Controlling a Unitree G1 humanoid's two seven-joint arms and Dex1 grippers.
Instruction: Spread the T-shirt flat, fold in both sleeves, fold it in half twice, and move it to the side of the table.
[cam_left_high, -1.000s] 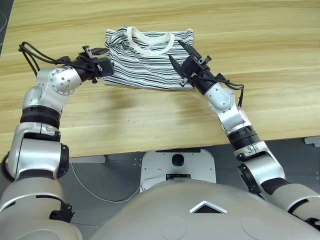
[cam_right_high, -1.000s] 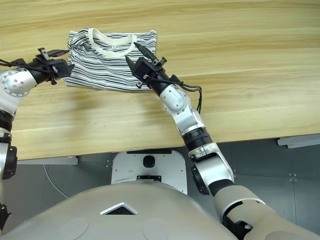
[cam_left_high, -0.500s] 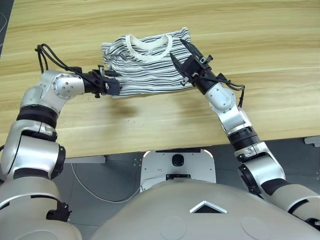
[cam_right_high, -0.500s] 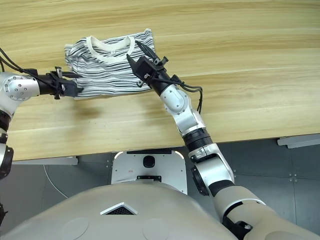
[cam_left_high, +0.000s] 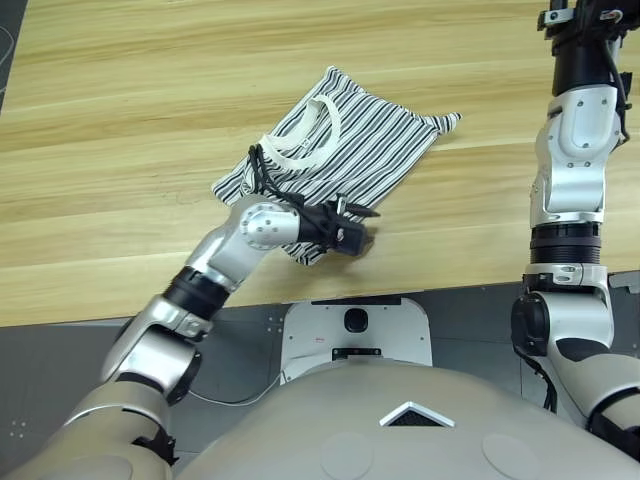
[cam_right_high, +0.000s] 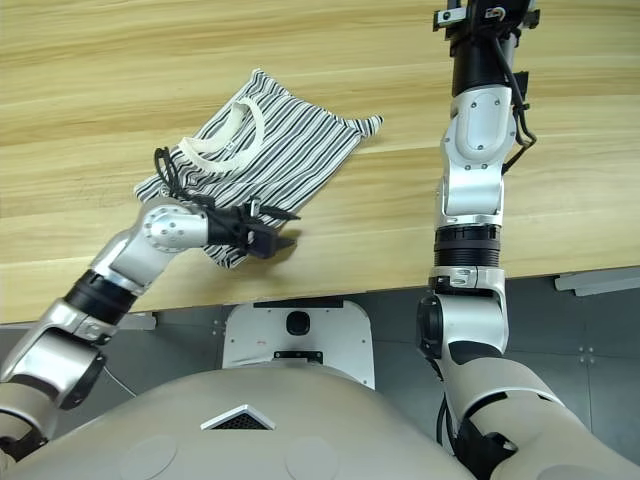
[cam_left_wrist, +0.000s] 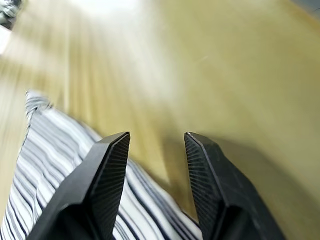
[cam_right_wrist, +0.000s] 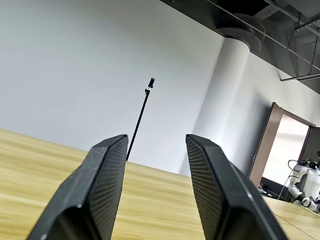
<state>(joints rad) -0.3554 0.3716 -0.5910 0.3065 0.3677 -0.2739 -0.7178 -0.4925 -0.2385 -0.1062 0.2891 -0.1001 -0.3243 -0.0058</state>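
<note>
Bright, even overhead light falls on the wooden surface (cam_left_high: 120, 120); the left tool (cam_left_high: 368, 228) casts a soft, short shadow just beside it. In the left wrist view pale glare washes out the far surface

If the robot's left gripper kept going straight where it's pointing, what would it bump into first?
Probably just the bare wooden table. The left gripper is open at the T-shirt's near corner and points away from the cloth, low over the wood. Depth is hard to judge, but nothing else shows in its line.
</note>
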